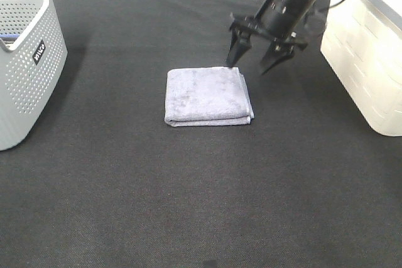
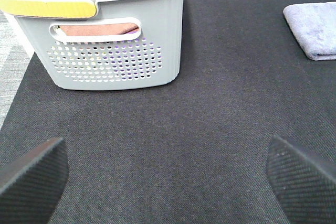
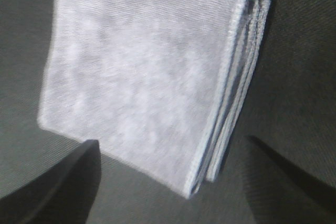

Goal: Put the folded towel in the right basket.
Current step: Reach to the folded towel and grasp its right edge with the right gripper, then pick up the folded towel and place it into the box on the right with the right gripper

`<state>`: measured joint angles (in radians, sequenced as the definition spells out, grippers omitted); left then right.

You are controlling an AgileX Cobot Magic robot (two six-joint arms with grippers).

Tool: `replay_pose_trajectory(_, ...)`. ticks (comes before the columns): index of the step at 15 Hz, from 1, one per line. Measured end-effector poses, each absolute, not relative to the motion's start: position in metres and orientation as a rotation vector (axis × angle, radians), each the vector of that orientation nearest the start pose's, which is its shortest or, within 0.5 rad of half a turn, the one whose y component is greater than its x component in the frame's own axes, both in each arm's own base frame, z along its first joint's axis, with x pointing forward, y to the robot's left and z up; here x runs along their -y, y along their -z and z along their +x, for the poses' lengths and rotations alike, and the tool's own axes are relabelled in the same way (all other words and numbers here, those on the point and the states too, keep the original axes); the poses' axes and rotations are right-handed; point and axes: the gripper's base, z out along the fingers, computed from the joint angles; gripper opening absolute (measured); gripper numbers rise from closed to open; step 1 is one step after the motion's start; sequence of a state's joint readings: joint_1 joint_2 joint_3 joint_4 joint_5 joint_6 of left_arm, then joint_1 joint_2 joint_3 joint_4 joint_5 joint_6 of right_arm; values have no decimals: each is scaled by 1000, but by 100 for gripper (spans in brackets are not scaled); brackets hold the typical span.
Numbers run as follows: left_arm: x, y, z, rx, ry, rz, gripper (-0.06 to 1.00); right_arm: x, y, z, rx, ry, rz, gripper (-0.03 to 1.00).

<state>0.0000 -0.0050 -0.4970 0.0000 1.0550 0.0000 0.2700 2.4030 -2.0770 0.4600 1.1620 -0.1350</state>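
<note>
The folded lavender-grey terry towel (image 1: 207, 95) (image 3: 142, 77) lies flat on the dark woven mat (image 1: 188, 186), near the middle, between the two baskets and well apart from both. The black right gripper (image 1: 247, 67) (image 3: 172, 142) hovers tilted over the towel's far right corner with its jaws spread apart, gripping nothing. The cream plastic right basket (image 1: 364, 61) stands at the mat's right edge. The grey perforated left basket (image 1: 31, 73) (image 2: 121, 40) stands at the left edge with cloths inside. The left gripper (image 2: 167, 171) is above bare mat near that basket, its fingers wide apart.
</note>
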Motion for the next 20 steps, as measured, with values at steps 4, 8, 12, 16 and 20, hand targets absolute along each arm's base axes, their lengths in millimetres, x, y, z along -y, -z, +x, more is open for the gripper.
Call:
replay_pose_trajectory(4,0,-277,-5,-2037,0,0,97,-171,-117,478,-2985,-661,-353,70)
replay_pose_trajectory(8,0,-277,-5,-2037,0,0,97,-171,-103,481,-2976,-657,-357,70)
replay_pose_trajectory(12,0,-277,-5,-2037,0,0,97,-171,-98,485,-2942,-655,-345,44)
replay_pose_trajectory(16,0,-277,-5,-2037,0,0,97,-176,-96,485,-2911,-743,-375,6)
replay_pose_trajectory(20,0,-277,-5,-2037,0,0,97,-178,-103,485,-2876,-764,-440,6)
